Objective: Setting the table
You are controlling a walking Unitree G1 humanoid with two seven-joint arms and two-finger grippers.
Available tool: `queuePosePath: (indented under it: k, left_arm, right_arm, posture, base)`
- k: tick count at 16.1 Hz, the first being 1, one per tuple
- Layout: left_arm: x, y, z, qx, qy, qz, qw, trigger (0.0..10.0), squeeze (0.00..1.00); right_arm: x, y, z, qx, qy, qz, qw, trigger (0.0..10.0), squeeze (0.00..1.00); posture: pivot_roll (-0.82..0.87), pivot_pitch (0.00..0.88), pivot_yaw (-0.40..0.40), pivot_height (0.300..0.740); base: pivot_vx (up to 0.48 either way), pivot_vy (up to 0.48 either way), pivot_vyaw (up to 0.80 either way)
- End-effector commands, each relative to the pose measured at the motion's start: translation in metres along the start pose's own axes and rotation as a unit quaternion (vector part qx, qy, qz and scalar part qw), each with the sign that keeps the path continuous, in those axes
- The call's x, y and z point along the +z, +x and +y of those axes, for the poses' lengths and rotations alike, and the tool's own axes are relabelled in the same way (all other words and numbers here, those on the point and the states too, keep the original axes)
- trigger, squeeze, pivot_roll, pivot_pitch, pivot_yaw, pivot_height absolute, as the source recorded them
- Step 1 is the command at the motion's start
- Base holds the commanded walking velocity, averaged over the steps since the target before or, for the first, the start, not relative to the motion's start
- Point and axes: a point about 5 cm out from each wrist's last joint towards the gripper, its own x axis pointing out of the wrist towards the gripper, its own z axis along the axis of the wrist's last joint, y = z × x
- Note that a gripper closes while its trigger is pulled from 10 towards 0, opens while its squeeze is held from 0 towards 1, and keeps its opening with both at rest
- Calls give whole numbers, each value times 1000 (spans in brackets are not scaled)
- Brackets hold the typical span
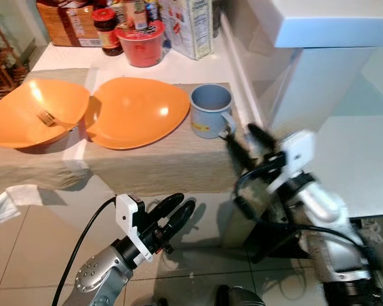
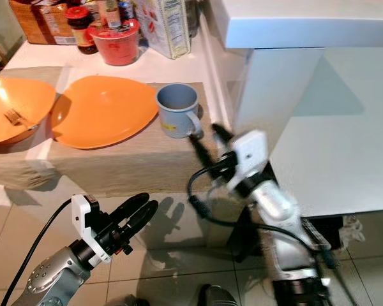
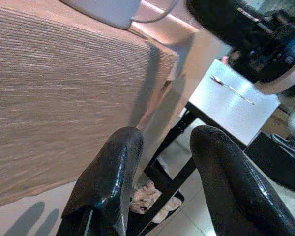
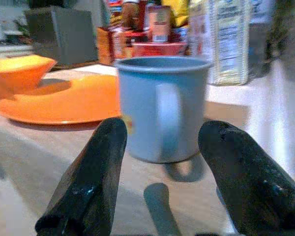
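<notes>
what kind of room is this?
Likely a home kitchen or dining corner: orange shallow plate and blue-grey mug on a beige table runner, food jars and boxes behind, tiled floor.

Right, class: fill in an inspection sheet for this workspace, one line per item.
Surface: beige table runner over a white table.
Job's things: blue-grey mug at the runner's corner; orange plate; orange bowl holding a fork.
Clutter: red tub, jar and carton at the table's back.
Grippers: right gripper open, facing the mug's handle, not touching; left gripper open, low before the table.
Cables: black cable on the left arm.
Surroundings: tiled floor; white counter.
</notes>
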Motion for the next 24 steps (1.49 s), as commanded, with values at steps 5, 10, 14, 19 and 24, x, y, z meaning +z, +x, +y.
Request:
queuePosePath:
  k: [5,10,14,19,24]
  left_arm:
    - [5,4,-4,-12,15,-2,1000,10000,0]
    - [6,4,-6,-12,18,-3,1000,10000,0]
    - [7,5,-6,-11,21,-4,1000,10000,0]
    - [6,6,-6,-9,21,-3,1000,10000,0]
    - [6,7,-6,-9,22,-2,1000,10000,0]
  right_arm:
    - [-4,20,-5,-14,-16,-13,1000,10000,0]
    - [-5,24,-8,-28,-14,-22,999,0,0]
    - [3,31,-4,-15,2,-51,999,0,0]
    - [2,31,-4,-12,5,-49,999,0,0]
    - [0,31,-6,-16,6,-43,999,0,0]
  posture:
    - [-65,101,28,740]
    - [-62,106,24,740]
    - [-60,102,21,740]
    - [-60,96,15,740]
    - [-61,93,10,740]
  base:
    - [0,0,0]
    - [0,0,0]
    - [0,0,0]
    - [0,0,0]
    - [0,0,0]
